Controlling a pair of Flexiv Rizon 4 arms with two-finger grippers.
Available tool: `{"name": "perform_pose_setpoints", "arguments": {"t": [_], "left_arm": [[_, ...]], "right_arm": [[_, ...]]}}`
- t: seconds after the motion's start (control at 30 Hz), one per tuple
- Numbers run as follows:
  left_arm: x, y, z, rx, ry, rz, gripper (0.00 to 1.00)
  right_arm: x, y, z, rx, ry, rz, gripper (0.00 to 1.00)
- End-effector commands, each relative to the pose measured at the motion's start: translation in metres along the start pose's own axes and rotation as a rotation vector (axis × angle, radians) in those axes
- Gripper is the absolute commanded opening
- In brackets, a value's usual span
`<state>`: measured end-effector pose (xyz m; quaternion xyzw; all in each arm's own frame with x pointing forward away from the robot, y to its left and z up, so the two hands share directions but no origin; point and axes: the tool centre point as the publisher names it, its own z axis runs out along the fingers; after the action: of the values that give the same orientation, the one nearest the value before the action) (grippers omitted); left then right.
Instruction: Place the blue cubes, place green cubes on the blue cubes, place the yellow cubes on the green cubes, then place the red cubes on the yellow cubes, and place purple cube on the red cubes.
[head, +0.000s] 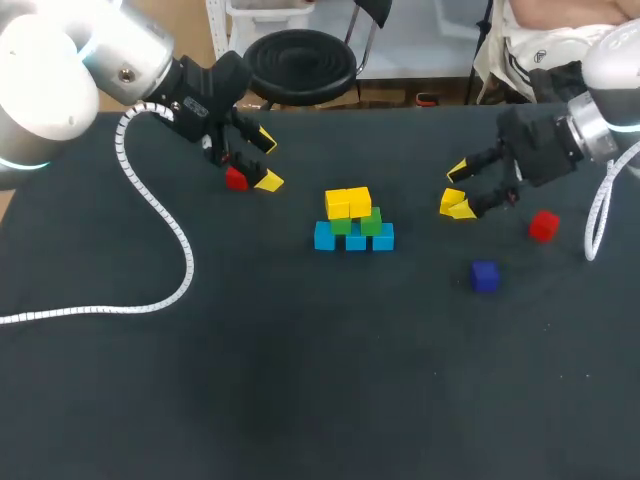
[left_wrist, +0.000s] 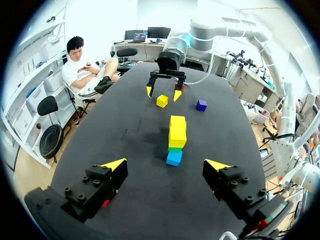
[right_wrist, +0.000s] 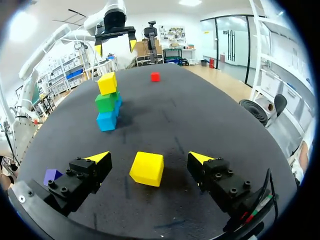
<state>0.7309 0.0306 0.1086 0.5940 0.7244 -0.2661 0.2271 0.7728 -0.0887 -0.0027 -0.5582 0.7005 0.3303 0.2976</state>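
Black table (head: 300, 380), both arms in from the far corners.

Right gripper (right_wrist: 148, 158): fingers wide apart and low over the table on the right side of the stack (head: 354, 222), holding nothing. The loose yellow cube (right_wrist: 147, 170) lies between the fingers with a gap on each side. Right arm (head: 600, 130) reaches in toward the stack, fingers pointing at it.

Left gripper (left_wrist: 165, 164): fingers wide apart, holding nothing, left of the stack and a little farther back. Left arm (head: 90, 70) slopes down toward the stack. First red cube (head: 236, 179) sits just beside one finger, on the side away from the stack.

View differences:
- Head view merges the loose yellow cube with a yellow fingertip. The right wrist view separates them clearly.
- Left wrist view shows only a red sliver under its own finger. The head view shows that cube whole.
- Head view gives the stack's layers.

Count:
- Blue cubes (head: 323, 237): 3, bottom row of the stack.
- Green cubes (head: 371, 222): 2, on the blue.
- Yellow: 3, made up of the stacked yellow cubes (head: 348, 203) (2, on the green) and 1 loose.
- Red: 2. The second red cube (head: 543, 226) lies right of the stack, beyond the right gripper.
- Purple cube (head: 485, 276): 1, right of the stack and nearer the front.
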Motion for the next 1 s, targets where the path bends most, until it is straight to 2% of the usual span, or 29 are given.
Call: {"name": "perform_pose_setpoints", "arguments": {"t": [0.03,0.53,1.0], "left_arm": [[0.000,0.000,0.000,-0.001,0.000,0.000,1.00],[0.000,0.000,0.000,-0.001,0.000,0.000,1.00],[0.000,0.000,0.000,-0.001,0.000,0.000,1.00]], "right_arm": [[0.001,0.005,0.002,0.033,0.032,-0.003,1.00],[0.015,-0.008,-0.001,0.025,0.019,-0.001,1.00],[0.013,-0.011,0.006,-0.004,0.018,-0.024,1.00]]}}
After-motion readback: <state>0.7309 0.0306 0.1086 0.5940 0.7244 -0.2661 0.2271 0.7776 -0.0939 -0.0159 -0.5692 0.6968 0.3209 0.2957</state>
